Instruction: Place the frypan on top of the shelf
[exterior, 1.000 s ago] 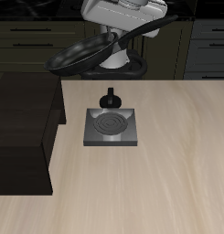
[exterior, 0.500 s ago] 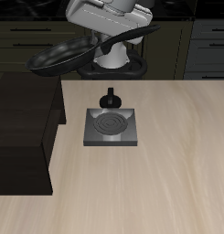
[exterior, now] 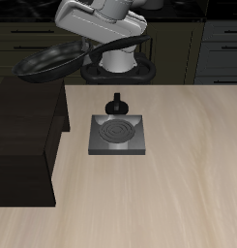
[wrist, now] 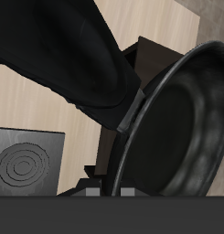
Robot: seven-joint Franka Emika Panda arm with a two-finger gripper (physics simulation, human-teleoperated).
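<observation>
The black frypan (exterior: 50,60) hangs tilted in the air near the table's back, above the back corner of the dark wooden shelf (exterior: 23,136). My gripper (exterior: 108,29) is shut on its rim, beside the long handle (exterior: 108,43). In the wrist view the pan's bowl (wrist: 182,123) and the thick handle (wrist: 68,55) fill most of the picture, with a corner of the shelf (wrist: 141,57) showing behind them. The fingertips themselves show at the bottom edge.
A square grey burner plate (exterior: 117,135) with a spiral coil lies mid-table; it also shows in the wrist view (wrist: 26,163). Its black control knob (exterior: 116,103) stands just behind it. Dark cabinets (exterior: 217,44) run along the back.
My gripper has carried the frypan sideways toward the shelf, from above the knob to over the shelf's back corner. The plate and knob have not moved.
</observation>
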